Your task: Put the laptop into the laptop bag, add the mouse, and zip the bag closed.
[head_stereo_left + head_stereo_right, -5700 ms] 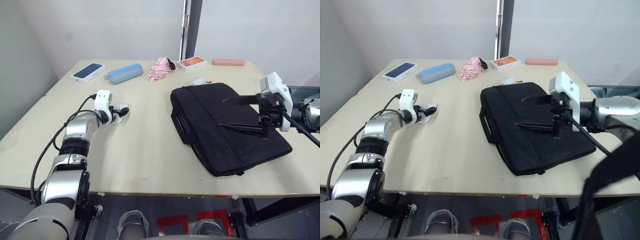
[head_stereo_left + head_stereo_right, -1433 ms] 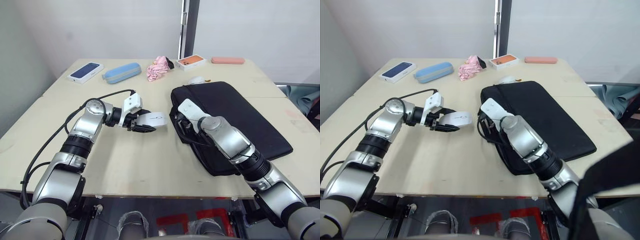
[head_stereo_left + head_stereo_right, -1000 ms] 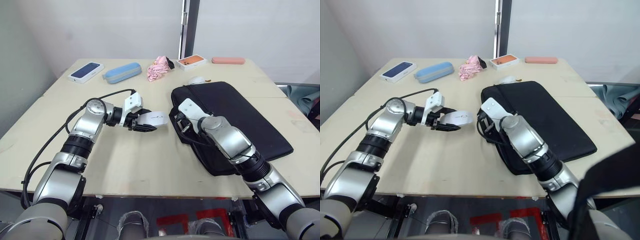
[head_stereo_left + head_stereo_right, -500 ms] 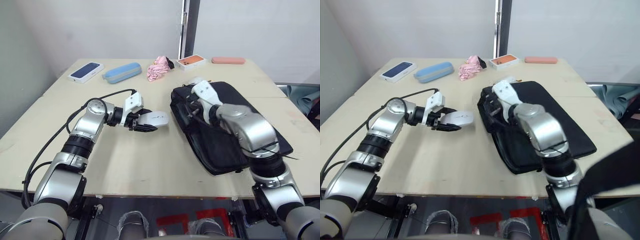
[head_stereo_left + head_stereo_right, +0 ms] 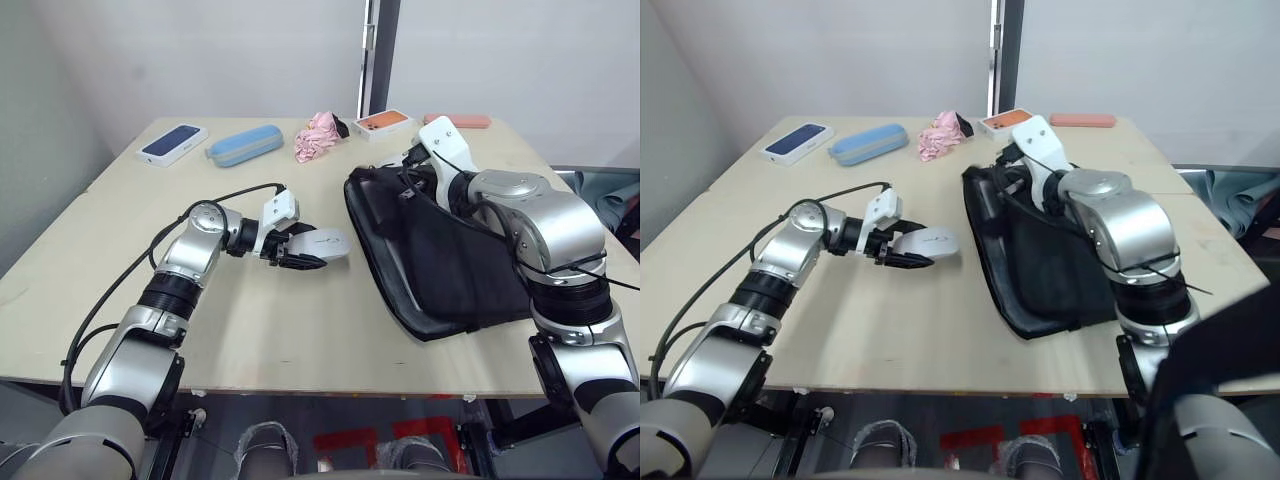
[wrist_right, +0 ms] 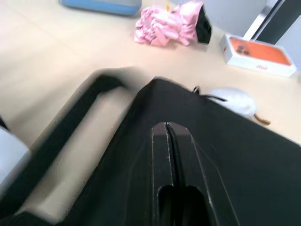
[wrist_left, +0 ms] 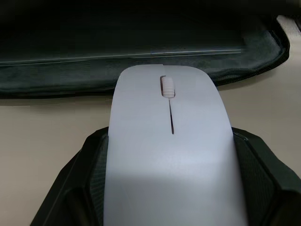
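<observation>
The black laptop bag (image 5: 455, 262) lies on the right half of the table, its left edge raised so the top side stands open. My right gripper (image 5: 406, 187) is at the far left corner of that raised edge, shut on the bag's fabric; in the right wrist view its fingers (image 6: 160, 141) are pressed together over the black cloth. The flat white mouse (image 5: 322, 242) hangs just above the table left of the bag, with my left gripper (image 5: 308, 254) shut on it. In the left wrist view the mouse (image 7: 169, 155) faces the bag's dark opening (image 7: 141, 42). The laptop is hidden.
Along the table's far edge lie a blue phone box (image 5: 175, 143), a blue case (image 5: 245, 145), a pink cloth (image 5: 320, 135), an orange box (image 5: 385, 122) and a pink case (image 5: 475, 121). A puffy white lump (image 6: 233, 101) sits just behind the bag.
My right gripper has pulled the bag's left edge up and toward the far side, opening the bag. My left gripper has carried the mouse to the right, closer to the bag.
</observation>
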`<action>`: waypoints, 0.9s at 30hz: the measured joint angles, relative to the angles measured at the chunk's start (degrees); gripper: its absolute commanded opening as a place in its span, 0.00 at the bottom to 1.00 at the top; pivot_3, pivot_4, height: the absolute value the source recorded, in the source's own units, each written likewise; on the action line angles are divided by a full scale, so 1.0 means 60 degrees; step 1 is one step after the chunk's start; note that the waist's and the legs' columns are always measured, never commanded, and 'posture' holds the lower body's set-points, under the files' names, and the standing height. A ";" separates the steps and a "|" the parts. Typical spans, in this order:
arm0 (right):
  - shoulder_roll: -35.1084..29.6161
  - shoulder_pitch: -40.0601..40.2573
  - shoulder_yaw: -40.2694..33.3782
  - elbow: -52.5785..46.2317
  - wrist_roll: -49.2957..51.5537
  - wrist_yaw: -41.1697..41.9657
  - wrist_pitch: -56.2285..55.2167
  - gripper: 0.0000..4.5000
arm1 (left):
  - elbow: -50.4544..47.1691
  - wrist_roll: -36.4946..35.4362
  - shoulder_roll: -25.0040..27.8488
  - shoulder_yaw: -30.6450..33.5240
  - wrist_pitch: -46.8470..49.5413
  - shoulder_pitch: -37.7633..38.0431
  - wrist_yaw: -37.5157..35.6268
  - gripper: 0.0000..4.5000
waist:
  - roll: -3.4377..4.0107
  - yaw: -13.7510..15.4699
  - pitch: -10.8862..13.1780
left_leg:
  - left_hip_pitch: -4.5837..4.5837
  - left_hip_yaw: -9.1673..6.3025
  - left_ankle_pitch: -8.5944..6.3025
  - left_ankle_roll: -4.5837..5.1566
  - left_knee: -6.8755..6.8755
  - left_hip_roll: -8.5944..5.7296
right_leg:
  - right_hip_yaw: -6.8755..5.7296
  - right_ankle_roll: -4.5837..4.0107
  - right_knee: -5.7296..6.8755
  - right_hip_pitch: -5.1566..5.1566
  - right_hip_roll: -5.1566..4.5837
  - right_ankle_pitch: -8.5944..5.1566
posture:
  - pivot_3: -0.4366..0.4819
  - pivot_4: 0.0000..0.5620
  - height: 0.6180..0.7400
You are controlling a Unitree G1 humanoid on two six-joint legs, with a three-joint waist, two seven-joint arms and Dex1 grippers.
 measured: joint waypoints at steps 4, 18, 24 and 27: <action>-0.0026 0.0054 0.0001 -0.0002 0.0017 -0.0114 -0.0091 0.00 | 0.0247 0.0061 -0.0192 -0.0099 -0.0160 -0.0021 0.0035 0.64 | 0.0000 0.0000 0.0000 | 0.0001 -0.0001 0.0000 0.0001 0.0000 0.0000 | 0.0000 0.0000 0.0002 0.0000 0.0000 0.0000 | 0.48 0.27 1.00; 0.1268 0.1523 0.0105 -0.0084 0.0507 -0.0654 0.0787 0.93 | 0.0349 0.0094 0.1018 -0.0113 -0.0392 -0.0082 -0.0475 0.64 | 0.0000 -0.0055 -0.0001 | 0.0013 0.0001 -0.0001 0.0002 -0.0004 0.0002 | 0.0001 -0.0002 0.0006 -0.0001 0.0002 -0.0001 | 0.48 0.27 1.00; 0.1398 0.1768 0.1528 0.0207 0.0324 -0.0929 0.0565 0.93 | 0.0301 0.0084 0.2026 -0.0044 -0.0500 0.0264 -0.0905 0.64 | 0.0004 -0.0043 0.0002 | 0.0024 0.0002 -0.0002 -0.0004 -0.0008 0.0002 | 0.0000 -0.0002 0.0004 0.0006 0.0000 -0.0003 | 0.48 0.27 1.00; 0.1505 0.1644 0.1666 0.0550 0.0169 -0.1048 0.0294 0.93 | 0.0279 0.0083 0.2141 -0.0009 -0.0510 0.0405 -0.0920 0.64 | 0.0005 0.0002 0.0002 | 0.0023 0.0000 -0.0002 -0.0004 -0.0006 0.0002 | -0.0001 -0.0002 0.0007 0.0007 -0.0002 -0.0003 | 0.48 0.27 1.00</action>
